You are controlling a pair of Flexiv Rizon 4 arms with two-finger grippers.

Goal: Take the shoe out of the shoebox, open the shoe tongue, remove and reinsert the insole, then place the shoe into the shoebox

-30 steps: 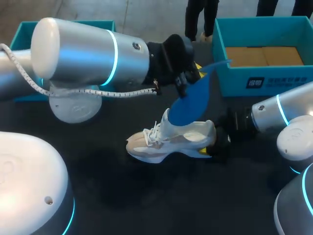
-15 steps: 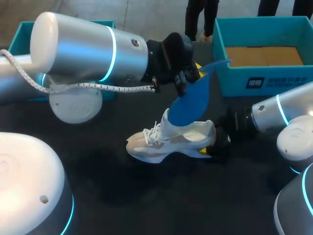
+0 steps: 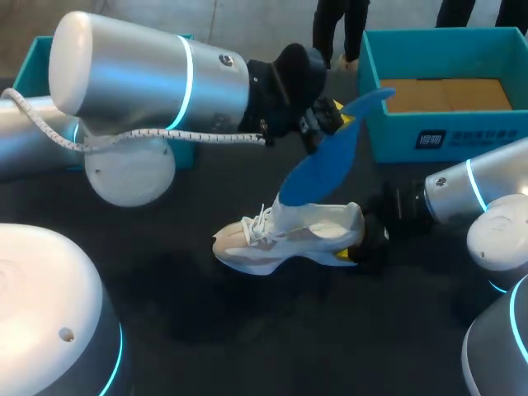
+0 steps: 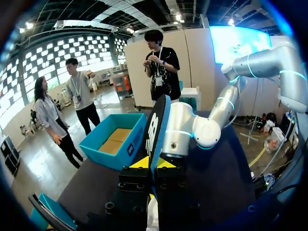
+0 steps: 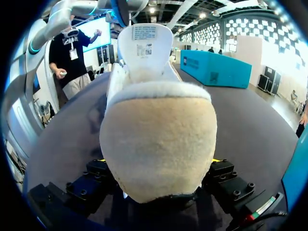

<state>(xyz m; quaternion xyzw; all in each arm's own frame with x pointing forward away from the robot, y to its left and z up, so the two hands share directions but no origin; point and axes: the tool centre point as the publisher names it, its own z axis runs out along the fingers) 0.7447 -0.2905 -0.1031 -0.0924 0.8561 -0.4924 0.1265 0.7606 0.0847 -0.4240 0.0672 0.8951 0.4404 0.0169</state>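
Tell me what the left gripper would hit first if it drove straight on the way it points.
Beyond the blue insole it grips, the left gripper aims at the right arm's silver link, so probably that first. The teal shoebox sits off to one side. Depth is hard to judge.

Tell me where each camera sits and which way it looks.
Head view: above and behind, looking down at the table; left arm and right arm show.
Left wrist view: on left wrist, looking along left claw and its insole toward the shoebox.
Right wrist view: on right wrist, facing the shoe heel in right claw.
Shared: head and left wrist views both show insole and shoebox.
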